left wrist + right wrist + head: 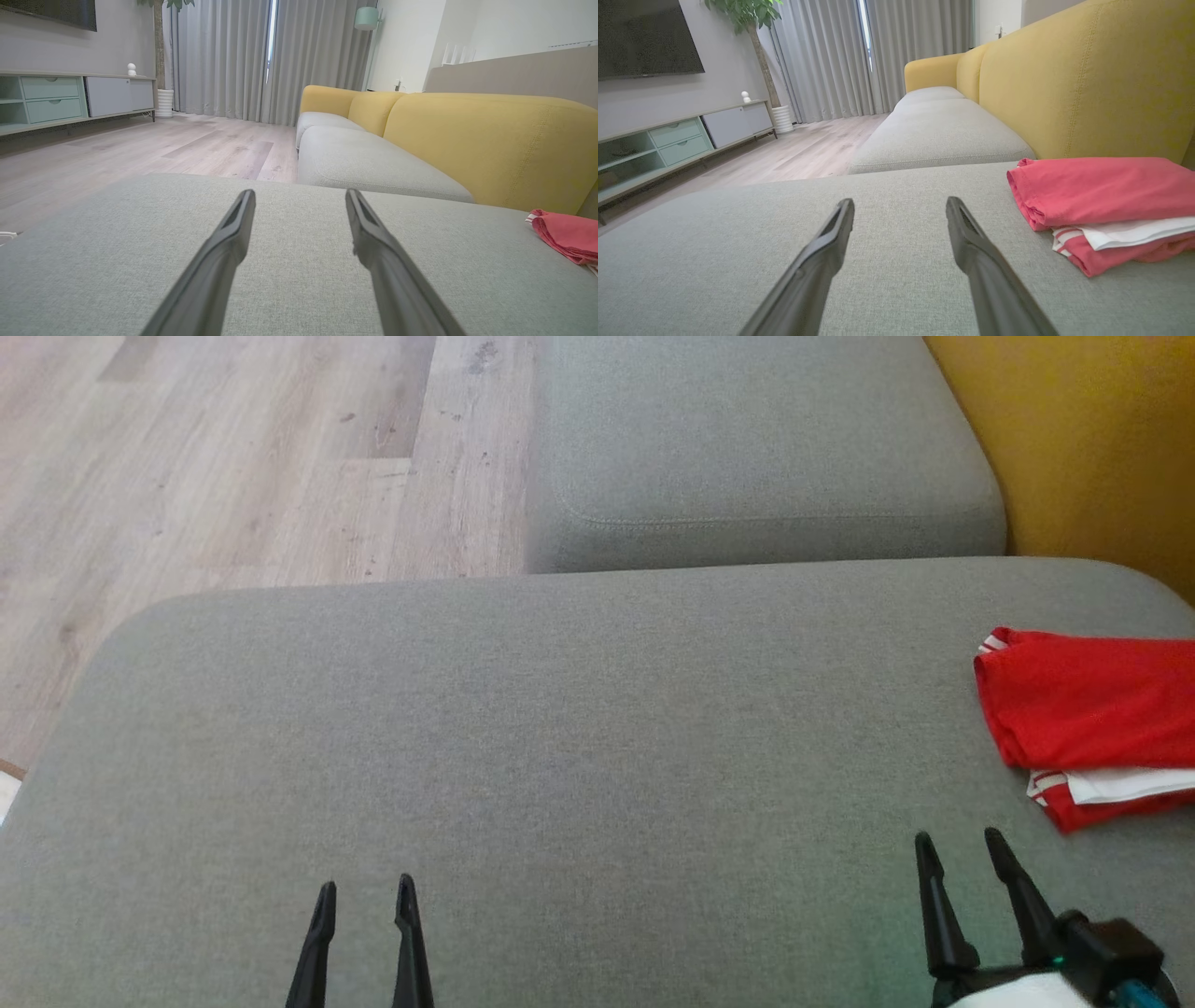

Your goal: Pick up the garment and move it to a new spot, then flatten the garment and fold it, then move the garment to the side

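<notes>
Left claw (364, 885) and right claw (959, 837) are gaping wide, empty; a careless right sweep is risking undoing the folded garment (1088, 709).

A home living room: a yellow-backed sofa (1087, 84) is sitting on pale wood flooring (233, 457); grey curtains (224, 56) are hanging floor-length; a dark television (644, 37) is hanging above a low drawer cabinet (682, 140); a potted plant (738, 14) is standing beside it.

**Cut off at the borders**

The folded red garment (1092, 709), toward the seat cushion's (560, 728) right edge, runs past the head view's right border, so its full extent cannot be told. The bottom border cuts the left gripper (366, 894) below its fingers (316, 943).
</notes>
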Robot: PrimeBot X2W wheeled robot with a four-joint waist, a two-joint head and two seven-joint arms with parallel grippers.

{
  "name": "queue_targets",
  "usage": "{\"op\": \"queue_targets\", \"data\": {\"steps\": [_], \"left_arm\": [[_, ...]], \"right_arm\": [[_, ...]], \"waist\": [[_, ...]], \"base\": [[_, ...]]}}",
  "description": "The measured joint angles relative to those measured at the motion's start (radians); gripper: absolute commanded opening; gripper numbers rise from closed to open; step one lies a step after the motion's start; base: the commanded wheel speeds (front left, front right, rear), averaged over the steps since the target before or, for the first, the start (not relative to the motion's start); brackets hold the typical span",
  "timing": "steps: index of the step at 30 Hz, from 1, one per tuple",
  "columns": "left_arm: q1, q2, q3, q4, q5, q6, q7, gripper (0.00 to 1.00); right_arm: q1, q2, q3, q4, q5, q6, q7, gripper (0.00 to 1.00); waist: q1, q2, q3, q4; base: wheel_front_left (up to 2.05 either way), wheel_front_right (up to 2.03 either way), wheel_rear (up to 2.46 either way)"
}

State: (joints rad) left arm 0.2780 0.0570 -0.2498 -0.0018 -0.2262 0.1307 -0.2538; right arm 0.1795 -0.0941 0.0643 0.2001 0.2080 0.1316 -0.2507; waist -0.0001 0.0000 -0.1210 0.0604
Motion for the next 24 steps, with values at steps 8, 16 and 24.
{"op": "queue_targets", "data": {"steps": [8, 16, 24], "left_arm": [[-0.003, 0.0, 0.016, 0.037, 0.014, -0.008, 0.0, 1.0], [-0.003, 0.0, 0.015, 0.069, 0.017, -0.012, 0.0, 0.0], [0.027, 0.001, 0.019, 0.16, -0.015, -0.017, 0.014, 0.0]], "right_arm": [[0.014, 0.022, -0.019, -0.017, -0.041, 0.0, 0.0, 1.0], [0.014, 0.026, -0.037, -0.011, -0.043, 0.0, 0.0, 0.0], [0.064, 0.026, -0.035, 0.089, -0.016, 0.0, 0.012, 0.0]], "waist": [[0.0, 0.0, -0.019, 0.005], [0.0001, 0.0, -0.026, 0.0], [0.0002, 0.0, -0.023, -0.002]], "base": [[0.0, 0.0, 0.0], [0.0, 0.0, 0.0], [0.0, 0.0, 0.0]]}}
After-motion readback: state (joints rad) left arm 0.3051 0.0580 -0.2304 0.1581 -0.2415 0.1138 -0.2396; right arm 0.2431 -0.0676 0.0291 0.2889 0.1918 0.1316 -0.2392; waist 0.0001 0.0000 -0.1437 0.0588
